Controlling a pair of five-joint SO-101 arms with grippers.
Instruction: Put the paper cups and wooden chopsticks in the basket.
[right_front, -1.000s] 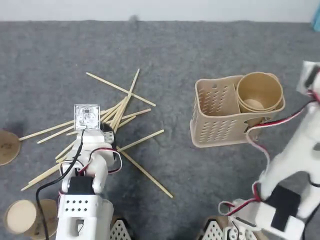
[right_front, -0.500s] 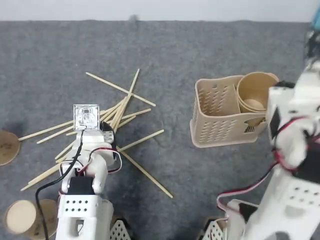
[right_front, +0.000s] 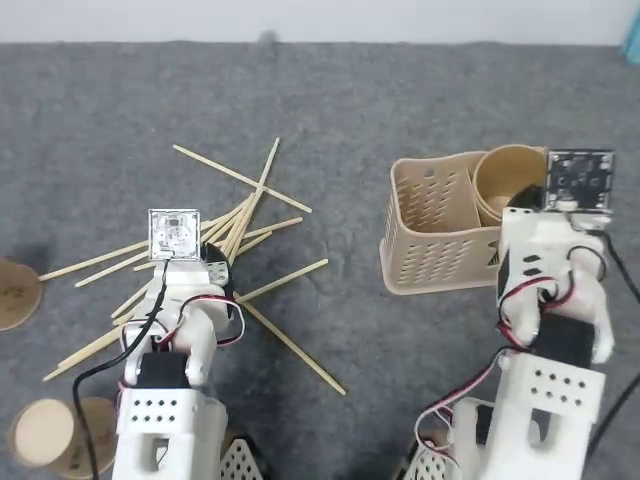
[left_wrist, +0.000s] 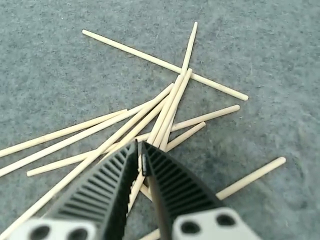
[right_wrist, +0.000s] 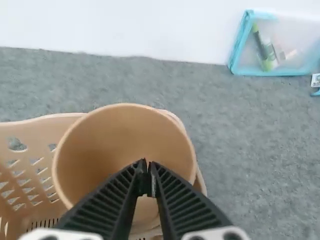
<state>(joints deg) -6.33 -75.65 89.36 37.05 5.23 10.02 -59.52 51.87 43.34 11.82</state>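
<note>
Since the wooden chopsticks (right_front: 235, 225) are the bulk of what lies outside the basket, the relation that governs the next move is theirs to the left gripper (left_wrist: 140, 150). They lie flat on the grey table surface (right_front: 330, 100) in the left half of the scene. The densest bundle has its long axis running from near-left to far-right, and single sticks cross it at the far end and trail off to the left and to the near right.

The left gripper stands directly over the near end of this bundle. Its jaws are drawn together, and no stick is visibly pinched between them. The bundle extends away from the tips on the far side, roughly along the line the gripper points. In my judgement the jaws, once parted and lowered, would close across the sticks rather than along them.

Loose paper cups sit at the near-left corner (right_front: 40, 432) and the left edge (right_front: 14, 293), also on the left arm's side.

The basket (right_front: 430, 270) stands well apart to the right, with stacked cups (right_front: 515, 190) in its right compartment. The right gripper (right_wrist: 145, 172) hangs over those cups, jaws pressed together and empty. It is far from the chopsticks, so the left arm is the nearer by a wide margin.
</note>
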